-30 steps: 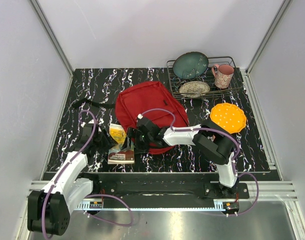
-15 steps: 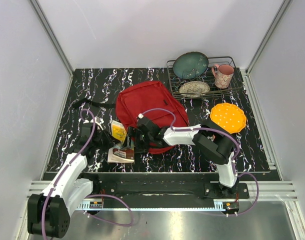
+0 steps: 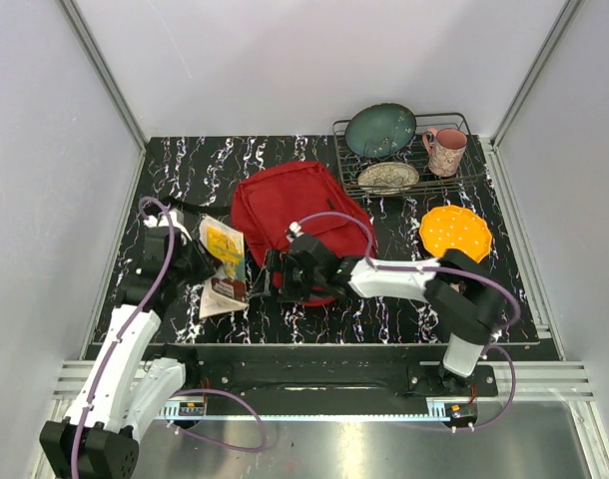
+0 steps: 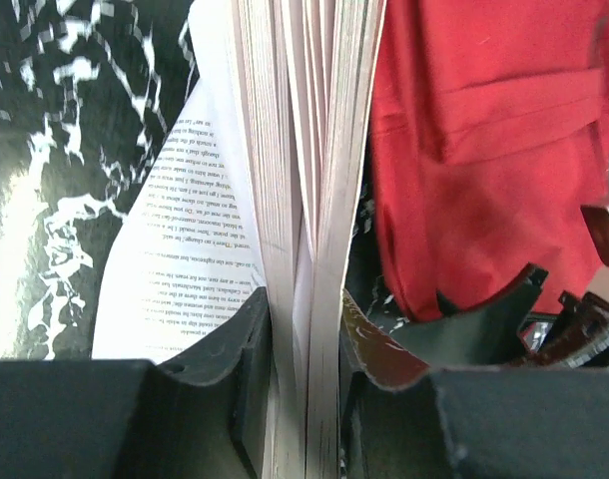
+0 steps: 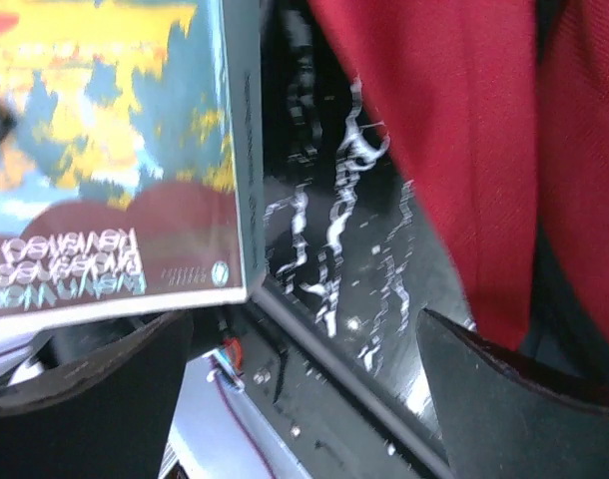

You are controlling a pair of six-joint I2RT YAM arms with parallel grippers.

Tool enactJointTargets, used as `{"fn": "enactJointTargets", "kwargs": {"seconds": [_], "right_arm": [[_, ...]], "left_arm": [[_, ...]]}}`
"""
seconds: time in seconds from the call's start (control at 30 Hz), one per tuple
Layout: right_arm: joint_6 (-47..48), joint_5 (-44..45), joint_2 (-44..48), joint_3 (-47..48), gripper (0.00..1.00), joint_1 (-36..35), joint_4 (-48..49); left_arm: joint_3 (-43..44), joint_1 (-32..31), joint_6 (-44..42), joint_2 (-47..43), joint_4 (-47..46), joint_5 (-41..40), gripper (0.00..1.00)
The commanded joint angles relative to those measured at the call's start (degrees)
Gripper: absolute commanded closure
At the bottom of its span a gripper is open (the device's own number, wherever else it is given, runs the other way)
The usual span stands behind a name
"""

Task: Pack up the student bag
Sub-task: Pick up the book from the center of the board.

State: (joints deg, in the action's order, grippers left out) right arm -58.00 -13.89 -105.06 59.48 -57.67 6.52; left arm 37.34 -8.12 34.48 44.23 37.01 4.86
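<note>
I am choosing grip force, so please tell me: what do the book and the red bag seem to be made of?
The book looks like paper: thin matte printed pages fan out, with a colour cover, perhaps glossy. The bag seems woven fabric, matte red, with soft folds and a stitched seam.

It was a robot lab cell. Plain white panels (image 3: 285, 60) and aluminium rails (image 3: 105, 78) enclosed the black marbled worktop (image 3: 185, 170).
</note>
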Motion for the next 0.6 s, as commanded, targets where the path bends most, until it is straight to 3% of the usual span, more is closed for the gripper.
{"fn": "enactJointTargets", "kwargs": {"seconds": [0.0,0.23,0.33,0.57], "right_arm": [[2.3,3.3,11.2,-1.8,0.0,-0.1,1.7],[-3.0,-1.0,21.9,-8.0,0.0,3.5,13.9],[-5.9,-2.8,24.0,-11.2,0.0,6.6,19.6],[-6.8,-3.7,23.8,-12.2,0.0,9.6,21.9]], "left_arm": [[11.6,0.3,-2.1,-2.3,-3.7,0.5,1.0],[15.5,0.3,-1.2,-2.4,-8.2,13.5,1.0],[14.7,0.3,0.8,-2.8,-12.9,20.6,1.0],[9.4,0.2,8.1,-2.6,-28.8,33.0,1.0]]}}
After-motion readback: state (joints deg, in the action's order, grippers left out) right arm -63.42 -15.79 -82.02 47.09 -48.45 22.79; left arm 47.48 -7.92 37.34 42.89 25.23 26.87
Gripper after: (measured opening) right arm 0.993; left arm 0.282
